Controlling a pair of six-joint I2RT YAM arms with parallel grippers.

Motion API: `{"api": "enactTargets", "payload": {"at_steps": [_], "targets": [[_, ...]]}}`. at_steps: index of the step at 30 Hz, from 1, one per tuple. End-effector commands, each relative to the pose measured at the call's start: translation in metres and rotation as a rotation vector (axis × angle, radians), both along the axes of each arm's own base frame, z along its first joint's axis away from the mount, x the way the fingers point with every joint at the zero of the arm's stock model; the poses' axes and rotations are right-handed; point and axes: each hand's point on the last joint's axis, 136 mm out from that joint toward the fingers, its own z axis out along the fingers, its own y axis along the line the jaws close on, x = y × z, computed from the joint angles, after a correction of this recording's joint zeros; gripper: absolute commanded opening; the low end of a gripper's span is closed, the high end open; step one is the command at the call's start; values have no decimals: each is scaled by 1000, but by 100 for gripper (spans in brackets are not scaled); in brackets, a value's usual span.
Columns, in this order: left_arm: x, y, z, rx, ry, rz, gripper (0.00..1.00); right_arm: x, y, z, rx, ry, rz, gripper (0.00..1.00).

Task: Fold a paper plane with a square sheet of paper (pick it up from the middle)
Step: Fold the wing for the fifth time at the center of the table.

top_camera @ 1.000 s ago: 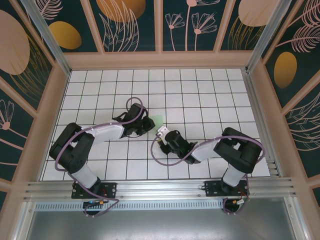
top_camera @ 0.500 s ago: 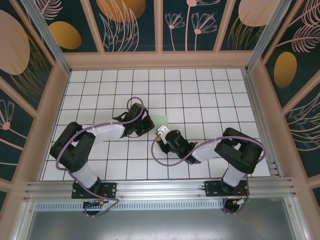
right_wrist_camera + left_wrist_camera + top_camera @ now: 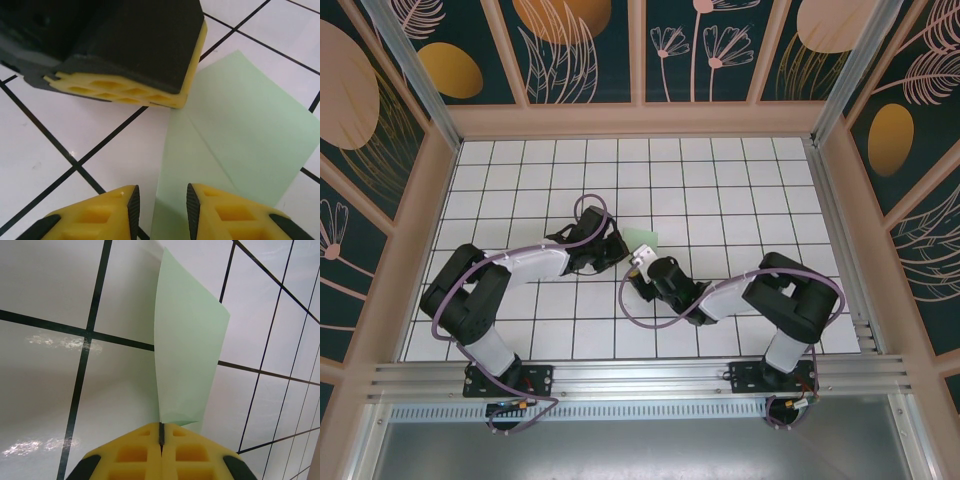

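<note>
The left pincer (image 3: 611,249) is shut tight on one corner of the sheet of paper (image 3: 642,240), out near the middle of the table (image 3: 720,180). From its own wrist camera the yellow tips (image 3: 161,432) meet with no gap. The pale green sheet (image 3: 187,340) runs straight ahead from the clamp as a long narrow panel, lifted a little off the tiles near the grip.

The right pincer (image 3: 642,262) comes in from the near side, facing its partner almost nose to nose. Its jaws stand apart by a narrow slot (image 3: 162,205). The near edge of the sheet (image 3: 240,130) runs into that slot, and most of the paper spreads off to the side of its right-hand finger (image 3: 230,215). A crease slants from just under the left pincer (image 3: 135,75) toward that finger.

Everything turns on that edge. The right arm is the free one and sits right on top of the paper, so I'd judge it is placed to close on the near edge or to press along the crease. I can't tell from here whether the paper already touches a finger or lies just beneath the tips.
</note>
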Motion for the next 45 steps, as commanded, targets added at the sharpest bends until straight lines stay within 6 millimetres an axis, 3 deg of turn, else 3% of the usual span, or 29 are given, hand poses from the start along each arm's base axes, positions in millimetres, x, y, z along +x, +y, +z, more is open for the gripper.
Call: {"api": "enactTargets", "payload": {"at_steps": [1, 7, 10, 12, 15, 21, 28, 37, 45], "targets": [[0, -6, 10, -25, -5, -12, 0, 14, 9, 15, 39, -51, -19, 31], [2, -6, 17, -34, -22, -7, 2, 12, 10, 9, 41, -29, -5, 15], [6, -2, 23, -16, -48, 9, 11, 9, 9, 14, 74, -16, 9, 8], [10, 1, 30, -1, -74, 23, 24, 6, 9, 20, 114, 1, 27, 5], [16, 10, 36, 18, -102, 45, 34, 0, 10, 29, 186, 36, 61, 1], [24, 31, 45, -1, -162, 99, 54, -12, 8, 41, 305, 106, 123, 0], [18, 40, 47, -21, -238, 88, 60, -11, 3, 49, 407, 182, 132, 0], [6, 24, 48, -125, -311, -32, 59, -5, -18, 55, 584, 332, 87, 0], [0, 1, 42, -161, -309, -111, 53, 2, -26, 54, 666, 443, 34, 0]]}}
